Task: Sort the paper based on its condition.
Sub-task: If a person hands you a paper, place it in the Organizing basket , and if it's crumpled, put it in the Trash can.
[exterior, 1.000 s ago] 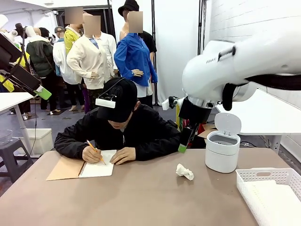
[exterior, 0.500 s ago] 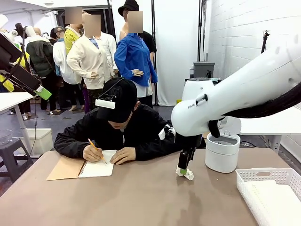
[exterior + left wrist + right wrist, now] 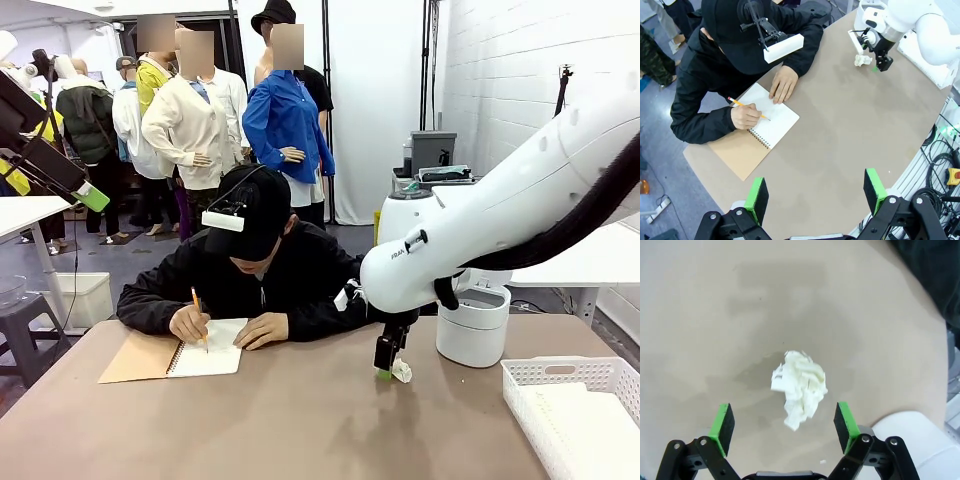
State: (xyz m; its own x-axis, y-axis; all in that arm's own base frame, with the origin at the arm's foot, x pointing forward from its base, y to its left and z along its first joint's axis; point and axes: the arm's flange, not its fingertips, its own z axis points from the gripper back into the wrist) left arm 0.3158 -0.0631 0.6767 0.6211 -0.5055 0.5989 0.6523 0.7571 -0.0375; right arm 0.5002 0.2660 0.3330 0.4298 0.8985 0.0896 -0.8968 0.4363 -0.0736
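A crumpled white paper wad [image 3: 799,388] lies on the tan table [image 3: 300,420], also seen as a paper wad [image 3: 402,371] right of centre and a paper wad [image 3: 862,60] from above. My right gripper [image 3: 785,426] is open just above it, green pads on either side of the wad, not touching. From the front the right gripper [image 3: 384,370] hangs low at the wad. My left gripper [image 3: 815,192] is open, high over the table's near edge, holding nothing. A flat white sheet shows as the open page of the notebook [image 3: 205,358] that a person writes on.
A white lidded bin [image 3: 473,325] stands open at the right rear. A white plastic basket [image 3: 570,405] sits at the right front. The person leans over the tan-covered notebook [image 3: 757,135] with a pencil [image 3: 747,105] at the far left side.
My right arm has come down to the paper wad, the gripper now straddling it. The person keeps writing.
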